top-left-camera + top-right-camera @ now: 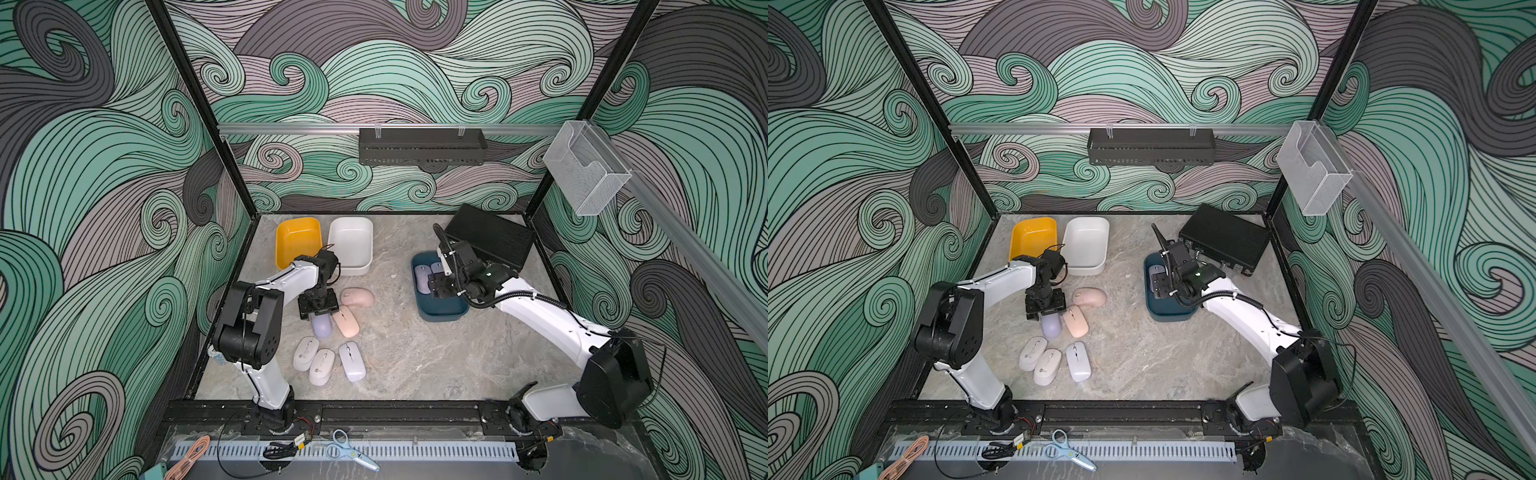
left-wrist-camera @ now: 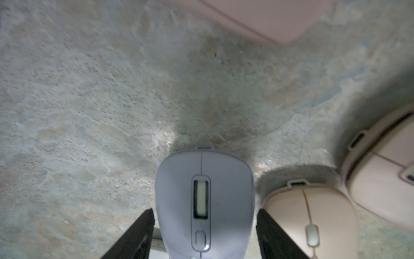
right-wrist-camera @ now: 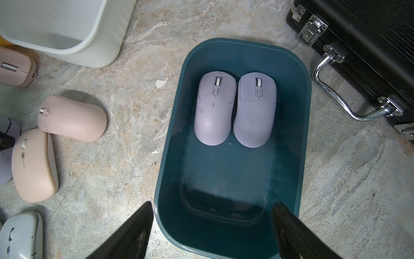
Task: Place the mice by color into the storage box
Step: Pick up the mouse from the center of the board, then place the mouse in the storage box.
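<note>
The left gripper point(image 2: 205, 210) is straddling a lavender mouse point(image 2: 224, 190) on the stone tabletop point(image 2: 89, 101). One finger is standing at each long flank, with only a sliver showing on either side. Whether the pads are pressing yet cannot be told from here. The mouse's long axis is running straight out between the jaws, across their closing line, and its scroll-wheel end is pointing past the fingertips. A pink mouse point(image 2: 291, 213) is lying just outside one finger, parallel and close, so that finger appears to have little room to spare.

The right gripper point(image 3: 212, 203) is hovering over the near end of the teal box point(image 3: 177, 134), its jaws spread wide and holding nothing. Two lavender mice point(image 3: 214, 109) are lying side by side in the box beyond its fingertips, leaving the floor directly beneath the jaws free. The left arm is the nearer to the loose mouse, the right arm to the box.
</note>
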Robot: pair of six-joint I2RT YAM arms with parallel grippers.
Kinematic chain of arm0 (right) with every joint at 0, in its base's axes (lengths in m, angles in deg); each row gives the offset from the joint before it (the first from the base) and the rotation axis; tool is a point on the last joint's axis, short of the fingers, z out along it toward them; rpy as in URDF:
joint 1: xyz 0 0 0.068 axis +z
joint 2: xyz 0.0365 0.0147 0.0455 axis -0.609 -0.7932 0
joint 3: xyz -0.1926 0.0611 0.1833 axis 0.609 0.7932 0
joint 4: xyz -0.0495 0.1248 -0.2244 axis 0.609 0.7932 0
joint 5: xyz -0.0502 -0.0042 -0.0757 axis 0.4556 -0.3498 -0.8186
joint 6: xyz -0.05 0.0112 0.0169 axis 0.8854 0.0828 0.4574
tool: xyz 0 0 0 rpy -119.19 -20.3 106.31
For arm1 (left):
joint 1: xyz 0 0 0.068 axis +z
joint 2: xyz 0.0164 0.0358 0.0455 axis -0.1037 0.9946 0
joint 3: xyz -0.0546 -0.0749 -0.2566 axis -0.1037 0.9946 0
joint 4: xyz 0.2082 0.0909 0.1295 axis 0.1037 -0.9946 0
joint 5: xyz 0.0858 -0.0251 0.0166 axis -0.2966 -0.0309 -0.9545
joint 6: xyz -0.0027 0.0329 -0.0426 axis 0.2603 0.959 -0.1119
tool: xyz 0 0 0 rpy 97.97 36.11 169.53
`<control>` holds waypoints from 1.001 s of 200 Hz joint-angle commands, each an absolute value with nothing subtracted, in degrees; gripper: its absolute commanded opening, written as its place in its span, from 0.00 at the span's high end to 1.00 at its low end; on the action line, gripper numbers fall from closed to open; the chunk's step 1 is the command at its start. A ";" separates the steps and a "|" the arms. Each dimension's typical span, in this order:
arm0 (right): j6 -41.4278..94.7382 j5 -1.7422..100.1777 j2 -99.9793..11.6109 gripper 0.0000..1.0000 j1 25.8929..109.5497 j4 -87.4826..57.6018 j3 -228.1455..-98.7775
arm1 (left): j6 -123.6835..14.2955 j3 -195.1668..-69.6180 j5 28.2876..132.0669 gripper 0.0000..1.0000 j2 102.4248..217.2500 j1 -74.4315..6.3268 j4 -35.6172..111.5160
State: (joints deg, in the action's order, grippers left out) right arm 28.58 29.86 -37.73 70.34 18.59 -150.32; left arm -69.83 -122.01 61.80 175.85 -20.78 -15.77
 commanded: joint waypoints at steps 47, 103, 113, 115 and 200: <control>28.28 30.62 -36.05 0.18 70.26 19.01 -150.52 | -73.51 -117.48 61.01 0.36 174.85 -21.06 -10.67; 27.91 31.43 -35.22 0.18 70.19 19.85 -151.73 | -73.73 -120.42 57.60 0.51 168.72 -21.02 -14.65; 27.79 31.50 -35.19 0.18 70.20 19.80 -151.74 | -73.38 -121.54 57.44 0.51 167.28 -21.04 -16.01; 27.83 31.51 -35.14 0.18 70.21 19.95 -151.74 | -73.35 -121.72 57.41 0.51 167.02 -21.09 -16.27; 19.71 28.93 -31.74 0.19 62.39 22.35 -152.09 | -76.63 -148.50 63.71 0.52 173.01 -40.29 -16.77</control>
